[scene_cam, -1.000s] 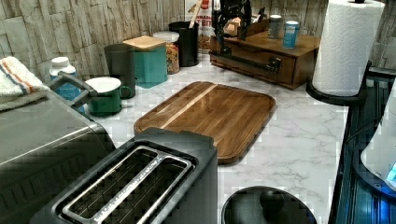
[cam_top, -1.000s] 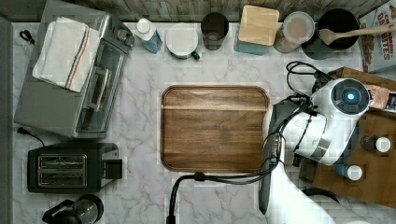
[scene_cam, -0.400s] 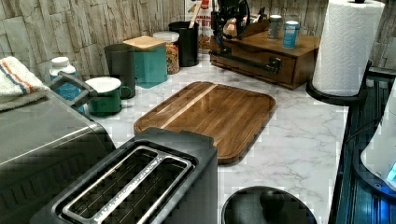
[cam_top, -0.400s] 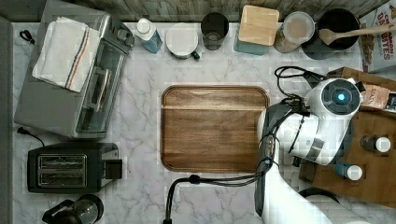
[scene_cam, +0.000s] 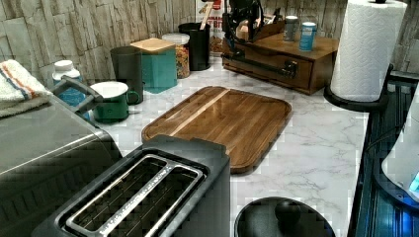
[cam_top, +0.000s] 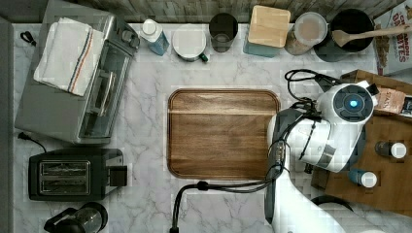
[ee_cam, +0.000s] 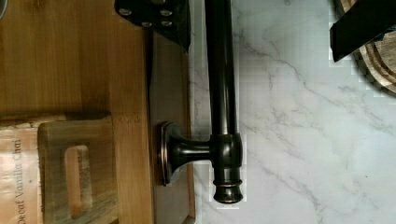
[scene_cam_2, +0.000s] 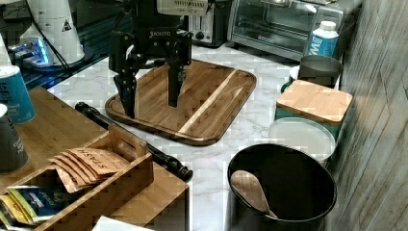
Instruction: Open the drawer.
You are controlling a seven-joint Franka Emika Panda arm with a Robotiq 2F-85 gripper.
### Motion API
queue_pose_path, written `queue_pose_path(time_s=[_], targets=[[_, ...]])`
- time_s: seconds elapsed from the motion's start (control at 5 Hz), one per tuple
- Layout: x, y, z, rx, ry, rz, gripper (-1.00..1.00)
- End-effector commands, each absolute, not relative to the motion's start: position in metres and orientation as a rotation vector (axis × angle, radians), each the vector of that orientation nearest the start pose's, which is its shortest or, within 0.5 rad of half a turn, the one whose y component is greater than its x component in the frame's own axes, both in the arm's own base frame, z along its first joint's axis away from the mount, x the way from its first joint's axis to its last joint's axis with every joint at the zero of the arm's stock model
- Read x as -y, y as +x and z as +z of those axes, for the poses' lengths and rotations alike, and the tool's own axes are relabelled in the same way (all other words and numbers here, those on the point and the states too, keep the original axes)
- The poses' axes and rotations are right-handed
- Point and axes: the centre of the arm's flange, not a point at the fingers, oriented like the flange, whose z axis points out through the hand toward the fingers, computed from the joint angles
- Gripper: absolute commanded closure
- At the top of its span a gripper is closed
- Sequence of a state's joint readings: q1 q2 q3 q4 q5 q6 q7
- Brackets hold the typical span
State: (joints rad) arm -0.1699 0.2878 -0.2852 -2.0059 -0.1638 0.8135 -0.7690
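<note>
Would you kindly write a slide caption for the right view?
Open gripper hovers above the drawer's black handle, with the cutting board behind.

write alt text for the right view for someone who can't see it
A black robot gripper hangs open above the black bar handle of a wooden drawer unit, its fingers apart and not touching the bar. Behind it a wooden cutting board lies on a marble counter, with a toaster oven further back.

Even, bright indoor light (soft shadows), glare on the cutting board [scene_cam: 225, 116], blocky compression throughout.
</note>
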Motion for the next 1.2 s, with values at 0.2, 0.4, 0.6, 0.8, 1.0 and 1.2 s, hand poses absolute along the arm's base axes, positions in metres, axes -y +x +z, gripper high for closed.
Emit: queue_pose_path(time_s=[0.2,0.4,0.6,0.8,1.0,1.2], targets=[[0.271,0.543,0.311,-0.682,-3.318,-0.066,-1.00],[0.279,0.536,0.298,-0.671,-3.328,-0.081,-1.00],[0.286,0.528,0.286,-0.655,-3.325,-0.074,-1.00],[0.290,0.524,0.271,-0.626,-3.283,-0.101,-1.00],[0.282,0.526,0.255,-0.703,-3.278,-0.087,-1.00],[0.290,0.521,0.243,-0.634,-3.305,-0.136,-1.00]])
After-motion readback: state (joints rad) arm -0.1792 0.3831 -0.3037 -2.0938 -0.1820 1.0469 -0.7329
